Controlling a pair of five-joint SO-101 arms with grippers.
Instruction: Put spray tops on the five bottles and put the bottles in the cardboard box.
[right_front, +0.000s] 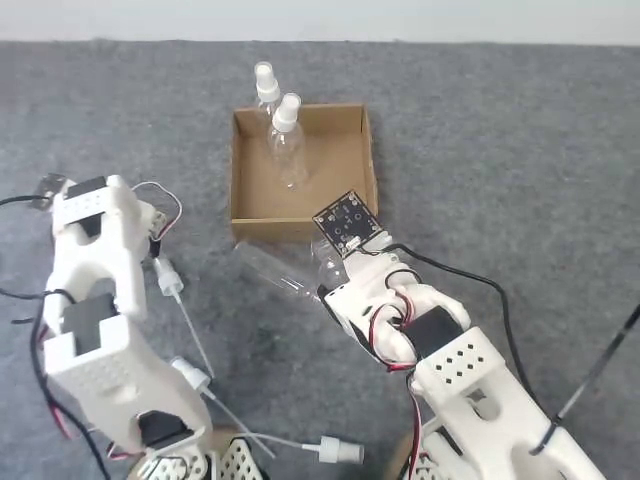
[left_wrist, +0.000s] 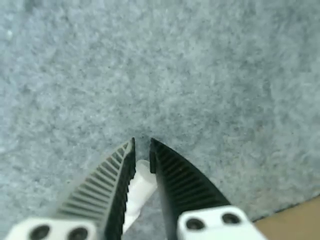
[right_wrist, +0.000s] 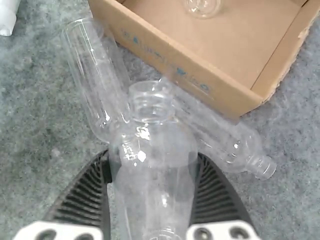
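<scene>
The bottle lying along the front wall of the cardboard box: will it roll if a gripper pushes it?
Probably yes: the bottle is round and lies on its side, though the carpet may slow it. It looks empty, so likely light. Its smooth wall may slip in a grip.

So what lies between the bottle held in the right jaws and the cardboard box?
Two clear bottles without tops lie on the carpet there, as the right wrist view shows.
</scene>
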